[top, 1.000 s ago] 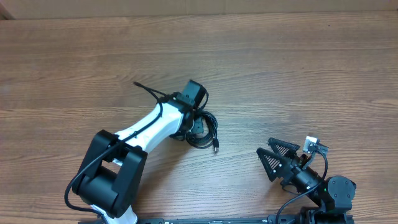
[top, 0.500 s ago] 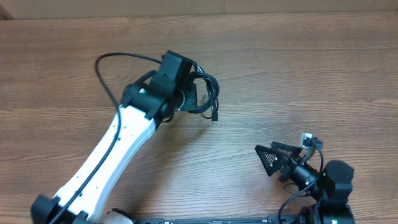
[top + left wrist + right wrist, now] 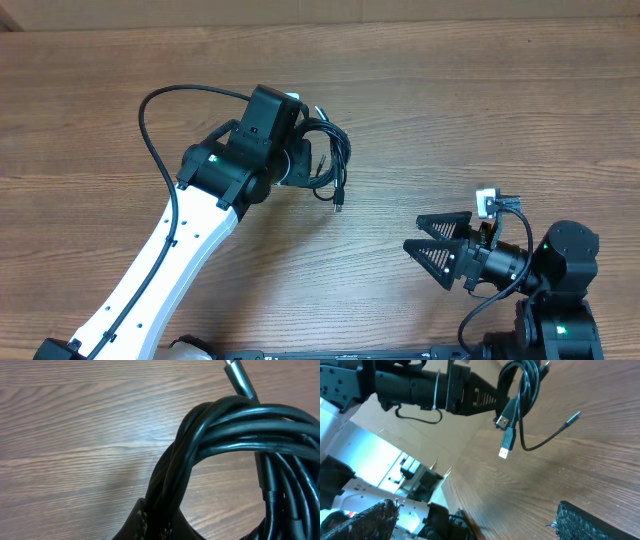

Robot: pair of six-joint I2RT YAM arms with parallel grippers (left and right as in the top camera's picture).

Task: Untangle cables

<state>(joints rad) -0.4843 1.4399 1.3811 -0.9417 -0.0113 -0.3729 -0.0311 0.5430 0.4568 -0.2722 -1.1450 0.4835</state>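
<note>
Cables, one coiled bundle, hang well above the table near its middle, pinched in the closed jaws of the left gripper, with the plugs dangling. Step in hand: lifting, no strand yet separated. The next move likely calls for the right gripper, jaws wide open near the front edge, to catch a loose end. Open tabletop reaches the left and right edges.

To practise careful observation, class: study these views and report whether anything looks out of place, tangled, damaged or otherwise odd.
The black cables are one wound coil, hanging from the shut left pincer above the wooden table, USB plugs dangling loose. The right pincer stands open, apart. No damage shows.
</note>
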